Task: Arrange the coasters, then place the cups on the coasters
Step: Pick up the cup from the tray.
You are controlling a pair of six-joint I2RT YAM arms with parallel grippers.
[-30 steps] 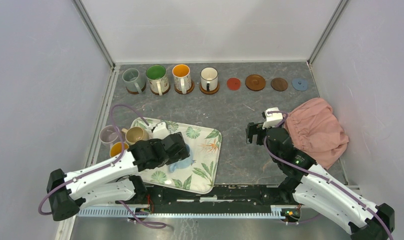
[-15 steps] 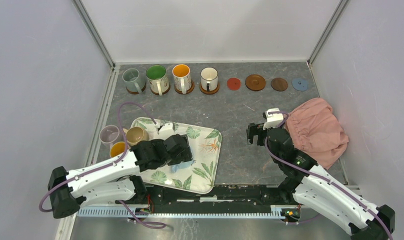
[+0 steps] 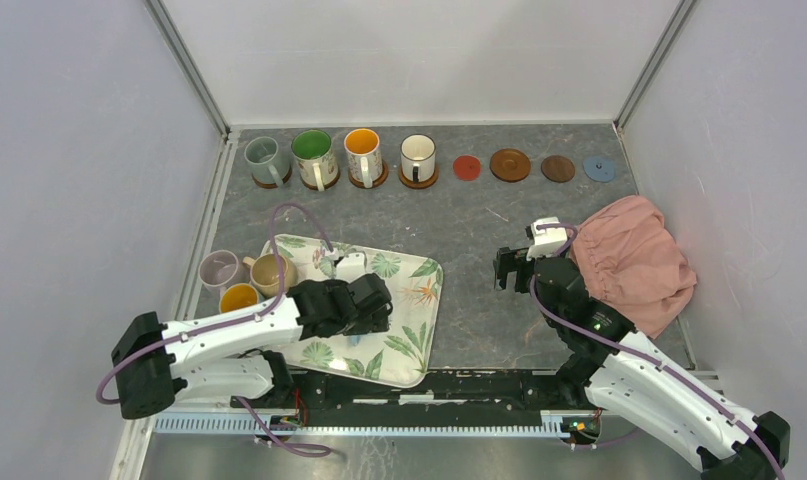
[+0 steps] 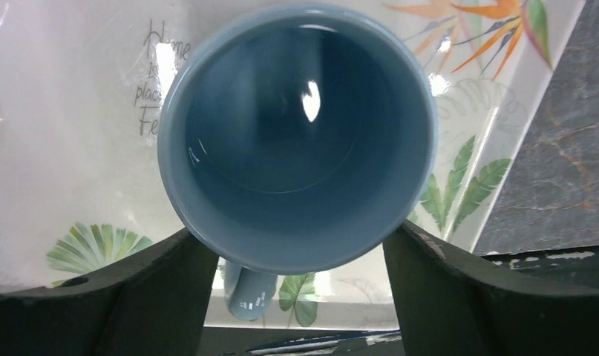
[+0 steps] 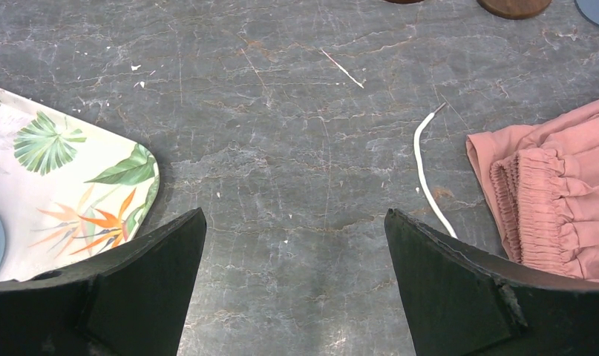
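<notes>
Here, round glossy blue cup (image 4: 296,141) on leaf-print tray (image 4: 59,148)

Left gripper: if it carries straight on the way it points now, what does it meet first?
The light blue mug, upright on the leaf-print tray, its mouth facing the left gripper. The open fingers straddle it, so they would likely slide down its sides; their clearance is hard to judge.

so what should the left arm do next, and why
Probably close the left claw on the light blue mug: its fingers already flank the mug on the tray, and four coasters in the back row sit bare.
</notes>
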